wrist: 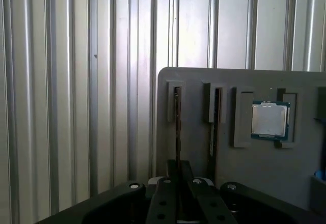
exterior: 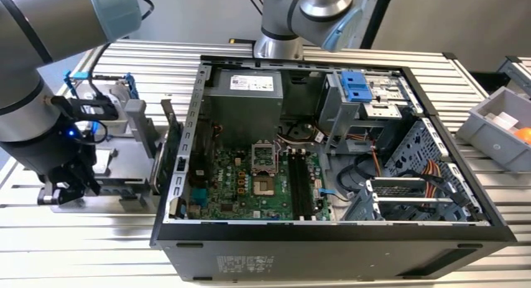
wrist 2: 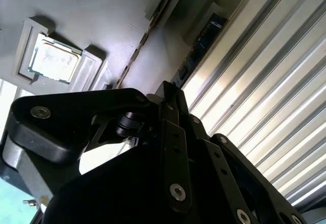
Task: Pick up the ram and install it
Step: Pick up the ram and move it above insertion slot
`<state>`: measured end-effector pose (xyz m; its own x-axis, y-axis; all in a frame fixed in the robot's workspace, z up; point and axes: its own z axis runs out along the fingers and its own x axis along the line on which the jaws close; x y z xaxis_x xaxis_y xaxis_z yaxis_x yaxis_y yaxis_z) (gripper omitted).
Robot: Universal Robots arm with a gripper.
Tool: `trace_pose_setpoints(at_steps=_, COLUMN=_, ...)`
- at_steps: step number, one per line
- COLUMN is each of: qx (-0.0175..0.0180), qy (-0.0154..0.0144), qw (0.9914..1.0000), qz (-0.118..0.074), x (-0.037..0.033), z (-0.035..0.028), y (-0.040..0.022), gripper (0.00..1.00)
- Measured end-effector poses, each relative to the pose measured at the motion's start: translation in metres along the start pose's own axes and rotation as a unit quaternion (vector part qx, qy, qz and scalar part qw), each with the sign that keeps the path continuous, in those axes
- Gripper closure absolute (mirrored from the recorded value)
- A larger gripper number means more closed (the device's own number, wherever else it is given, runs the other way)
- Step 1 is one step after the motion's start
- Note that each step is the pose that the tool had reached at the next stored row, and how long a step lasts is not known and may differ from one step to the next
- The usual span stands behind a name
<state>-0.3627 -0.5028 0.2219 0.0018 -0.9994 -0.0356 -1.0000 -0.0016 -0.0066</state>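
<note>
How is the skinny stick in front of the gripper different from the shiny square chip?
The ram is long and thin; the chip is a broad square. The ram stands on its edge in a narrow slot; the chip lies flat in a wide pocket, silver face showing. The ram is in line with the gripper; the chip sits off to one side. Both rest in the same grey tray.

Exterior view evenly bright; both wrist views unevenly lit, glare streaks on ribbed table (wrist 2: 265, 107), gripper (wrist 2: 168, 89) shadowed.
</note>
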Motion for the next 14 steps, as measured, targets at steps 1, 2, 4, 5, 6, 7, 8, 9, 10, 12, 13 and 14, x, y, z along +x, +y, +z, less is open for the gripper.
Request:
trace_pose_setpoints(at_steps=1, qx=0.0, qy=0.0, qw=1.0, qz=0.0, x=0.0, z=-0.0009, y=0.0, gripper=1.0)
trace_pose_setpoints(at_steps=2, qx=0.0, qy=0.0, qw=1.0, qz=0.0, x=-0.0001, z=-0.0016, y=0.0, gripper=1.0)
trace_pose_setpoints(at_steps=4, qx=0.0, qy=0.0, qw=1.0, qz=0.001, x=-0.0001, z=-0.003, y=0.0, gripper=1.0)
trace_pose_setpoints(at_steps=5, qx=0.0, qy=0.0001, qw=1.0, qz=0.001, x=-0.0001, z=-0.0038, y=0.0, gripper=1.0)
trace_pose_setpoints(at_steps=6, qx=0.0, qy=0.0001, qw=1.0, qz=0.001, x=-0.0002, z=-0.0045, y=0.0, gripper=1.0)
trace_pose_setpoints(at_steps=7, qx=0.0, qy=0.0, qw=1.0, qz=0.001, x=-0.0002, z=-0.0052, y=0.0, gripper=1.0)
trace_pose_setpoints(at_steps=8, qx=0.0001, qy=0.0, qw=1.0, qz=0.002, x=-0.0002, z=-0.0058, y=0.0, gripper=1.0)
trace_pose_setpoints(at_steps=9, qx=0.0001, qy=0.0, qw=1.0, qz=0.002, x=-0.0002, z=-0.0064, y=0.0, gripper=1.0)
trace_pose_setpoints(at_steps=10, qx=0.0, qy=0.0, qw=1.0, qz=0.002, x=-0.0002, z=-0.007, y=-0.0001, gripper=1.0)
trace_pose_setpoints(at_steps=12, qx=0.0, qy=0.0, qw=1.0, qz=0.002, x=-0.0003, z=-0.0085, y=0.0, gripper=1.0)
trace_pose_setpoints(at_steps=13, qx=0.0001, qy=0.0, qw=1.0, qz=0.002, x=-0.0003, z=-0.0093, y=0.0, gripper=1.0)
trace_pose_setpoints(at_steps=14, qx=0.0001, qy=0.0, qw=1.0, qz=0.002, x=-0.0004, z=-0.0103, y=0.0, gripper=1.0)
